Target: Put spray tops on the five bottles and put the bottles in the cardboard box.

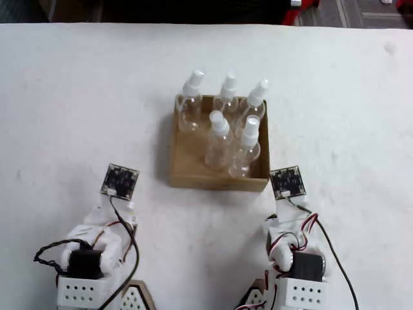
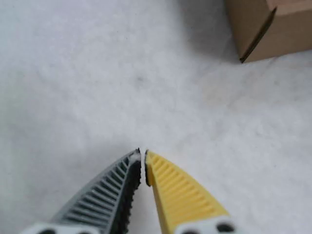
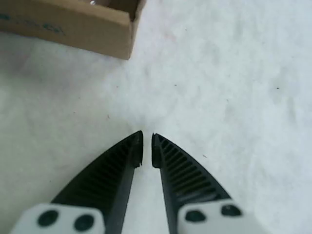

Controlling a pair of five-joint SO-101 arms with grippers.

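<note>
A cardboard box (image 1: pixel 187 165) stands in the middle of the white table. Several clear bottles (image 1: pixel 219 143) with white spray tops (image 1: pixel 250 131) stand upright inside it. The left arm rests near the front edge to the left of the box; its gripper (image 2: pixel 143 165), one grey and one yellow finger, is shut over bare cloth with nothing held. A box corner (image 2: pixel 258 34) lies beyond it. The right arm rests at the front right; its black gripper (image 3: pixel 146 145) is shut and holds nothing, with the box's side (image 3: pixel 73 24) ahead of it.
A white cloth (image 1: pixel 77 110) covers the table on all sides of the box. The arm bases (image 1: pixel 87 271) and their cables sit at the front edge. The table's far edge (image 1: pixel 193 23) meets a dark floor behind.
</note>
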